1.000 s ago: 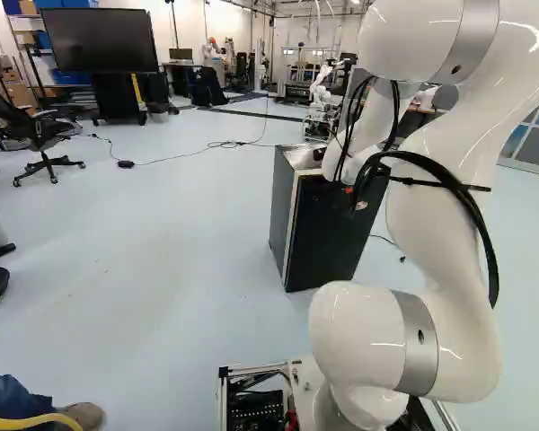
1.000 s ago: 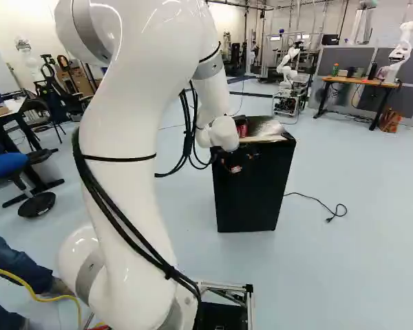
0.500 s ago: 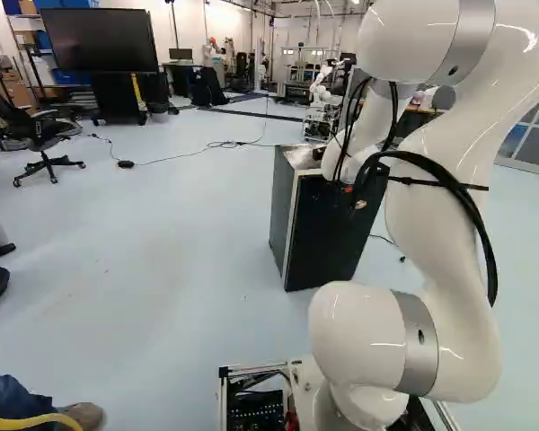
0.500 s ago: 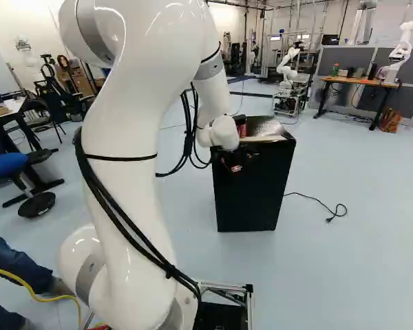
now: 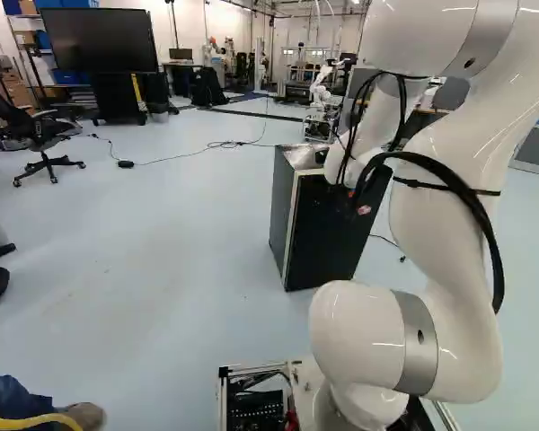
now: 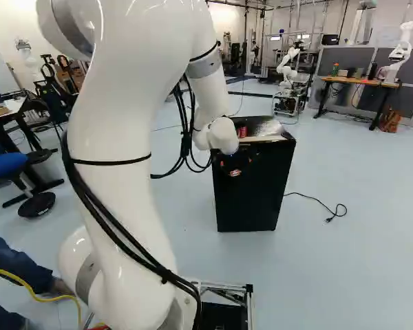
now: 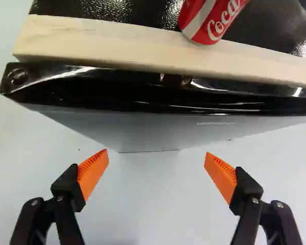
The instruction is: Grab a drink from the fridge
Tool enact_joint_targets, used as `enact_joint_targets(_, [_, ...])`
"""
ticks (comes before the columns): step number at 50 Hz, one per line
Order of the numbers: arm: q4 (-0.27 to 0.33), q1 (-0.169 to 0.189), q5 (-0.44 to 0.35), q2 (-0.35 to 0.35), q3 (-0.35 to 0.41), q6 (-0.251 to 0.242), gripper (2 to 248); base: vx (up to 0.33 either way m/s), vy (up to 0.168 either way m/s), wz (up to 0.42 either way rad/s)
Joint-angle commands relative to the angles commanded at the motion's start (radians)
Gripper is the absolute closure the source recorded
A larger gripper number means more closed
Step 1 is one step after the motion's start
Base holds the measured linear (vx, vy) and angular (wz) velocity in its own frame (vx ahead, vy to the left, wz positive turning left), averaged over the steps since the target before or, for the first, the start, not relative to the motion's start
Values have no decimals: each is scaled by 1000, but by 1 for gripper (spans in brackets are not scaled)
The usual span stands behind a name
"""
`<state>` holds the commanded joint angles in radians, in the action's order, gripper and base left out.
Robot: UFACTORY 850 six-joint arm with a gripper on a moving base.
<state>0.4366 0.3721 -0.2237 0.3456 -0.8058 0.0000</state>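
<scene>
My gripper (image 6: 233, 168) is at the near side of the black fridge (image 6: 255, 199) in the right base view, partly hidden by the wrist. Seen from the wrist, the gripper (image 7: 157, 155) stands wide open with nothing between its orange pads. Ahead of the fingers runs the fridge's glossy black top edge (image 7: 158, 99), with its upright face (image 7: 153, 127) below. A red cola can (image 7: 209, 18) stands on top, at a pale wooden strip (image 7: 143, 46). The fridge's inside cannot be seen.
A power cord (image 6: 316, 201) lies on the floor beside the fridge. Another robot (image 6: 287, 72) stands beyond it, and one more (image 6: 403, 49) by a wooden desk (image 6: 354, 80). A person's leg and shoe (image 5: 81, 415) are near the base. Office chair (image 5: 40, 135) stands farther off.
The upper arm has shifted rightward in the left base view and leftward in the right base view. The wrist has moved only slightly. Base, fridge and can have stayed put.
</scene>
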Motion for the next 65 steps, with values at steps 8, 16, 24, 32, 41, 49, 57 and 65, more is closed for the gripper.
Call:
enact_joint_targets(8, [0, 8, 0, -31, 40, 0, 3, 0, 0, 0])
enact_joint_targets(16, [0, 16, 0, -62, 78, 0, 3, 0, 0, 0])
enact_joint_targets(24, [0, 22, 0, -85, 107, 0, 3, 0, 0, 0])
enact_joint_targets(32, [0, 24, 0, -91, 114, 0, 3, 0, 0, 0])
enact_joint_targets(41, [0, 24, 0, -106, 120, 0, 3, 0, 0, 0])
enact_joint_targets(49, [0, 26, 0, -137, 134, 0, 3, 0, 0, 0])
enact_joint_targets(57, [0, 28, 0, -170, 149, 0, 3, 0, 0, 0])
enact_joint_targets(65, [0, 28, -17, -199, 158, 0, 3, 0, 0, 0])
